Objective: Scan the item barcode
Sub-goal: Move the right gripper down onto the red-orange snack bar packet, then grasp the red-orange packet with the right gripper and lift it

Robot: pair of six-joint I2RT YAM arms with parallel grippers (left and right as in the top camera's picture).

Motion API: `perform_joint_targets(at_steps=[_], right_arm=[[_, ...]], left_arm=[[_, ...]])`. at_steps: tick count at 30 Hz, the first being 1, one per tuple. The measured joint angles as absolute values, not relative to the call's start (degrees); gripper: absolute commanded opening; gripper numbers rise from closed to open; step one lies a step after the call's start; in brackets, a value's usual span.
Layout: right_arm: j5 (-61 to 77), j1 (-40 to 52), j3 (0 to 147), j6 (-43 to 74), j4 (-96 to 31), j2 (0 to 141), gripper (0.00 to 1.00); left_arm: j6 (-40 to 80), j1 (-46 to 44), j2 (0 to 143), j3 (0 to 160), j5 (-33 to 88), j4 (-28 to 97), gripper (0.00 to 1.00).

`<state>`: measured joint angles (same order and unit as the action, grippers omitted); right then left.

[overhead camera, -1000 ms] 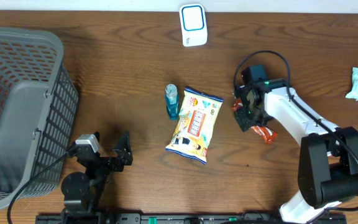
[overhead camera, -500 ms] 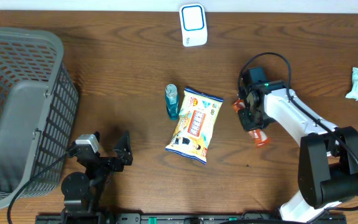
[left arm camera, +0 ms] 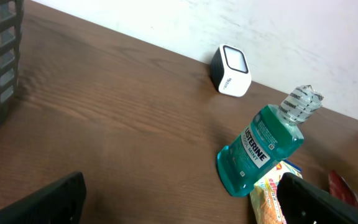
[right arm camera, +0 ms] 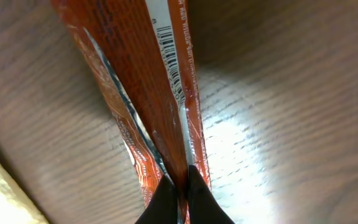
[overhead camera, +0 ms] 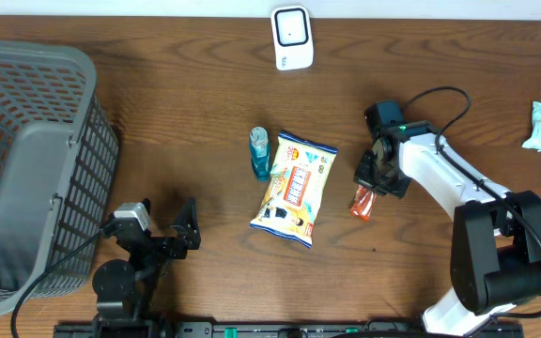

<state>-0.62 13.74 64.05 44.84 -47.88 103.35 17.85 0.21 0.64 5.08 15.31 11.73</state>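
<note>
The right claw (overhead camera: 372, 180) is pressed together on the middle of an orange packet (overhead camera: 362, 201). The packet's long axis runs straight out from the fingertips (right arm camera: 165, 200), with the barcode (right arm camera: 169, 56) printed along it. The scanner (overhead camera: 291, 38) stands well ahead of this claw and to its left; the left claw (overhead camera: 184, 228), spread wide and holding nothing, is farther from it, so the right arm is better placed.
</note>
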Motion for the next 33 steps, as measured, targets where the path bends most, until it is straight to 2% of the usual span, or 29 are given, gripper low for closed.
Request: perform_joint_targets(at_steps=[9, 13, 16, 20, 21, 22, 24, 26, 29, 33], right_arm=[[3.36, 13.74, 64.58, 60.01, -47.18, 103.35, 0.01], [4.36, 13.74, 64.64, 63.18, -47.31, 103.35, 0.01], [5.02, 13.74, 64.66, 60.66, -47.24, 103.35, 0.01], [5.89, 13.74, 64.66, 49.1, -46.24, 103.35, 0.01], [6.02, 13.74, 64.66, 45.3, -46.19, 103.35, 0.36], [6.11, 13.74, 64.66, 41.6, -46.19, 103.35, 0.51], [6.24, 13.74, 64.71, 33.89, -46.78, 103.35, 0.63], [6.26, 13.76, 64.79, 25.96, -48.6, 103.35, 0.82], [5.61, 14.04, 64.79, 21.98, -49.89, 103.35, 0.88], [4.43, 15.88, 64.79, 19.4, -50.24, 103.35, 0.84]], left_arm=[[17.82, 0.21, 0.64, 5.08, 15.31, 11.73, 0.98], [17.85, 0.21, 0.64, 5.08, 15.31, 11.73, 0.98], [17.85, 0.21, 0.64, 5.08, 15.31, 11.73, 0.98], [17.82, 0.21, 0.64, 5.08, 15.31, 11.73, 0.98], [17.85, 0.21, 0.64, 5.08, 15.31, 11.73, 0.98], [17.82, 0.21, 0.64, 5.08, 15.31, 11.73, 0.98], [17.82, 0.21, 0.64, 5.08, 15.31, 11.73, 0.98], [17.82, 0.21, 0.64, 5.08, 15.31, 11.73, 0.98], [17.85, 0.21, 0.64, 5.08, 15.31, 11.75, 0.98], [17.82, 0.21, 0.64, 5.08, 15.31, 11.73, 0.98]])
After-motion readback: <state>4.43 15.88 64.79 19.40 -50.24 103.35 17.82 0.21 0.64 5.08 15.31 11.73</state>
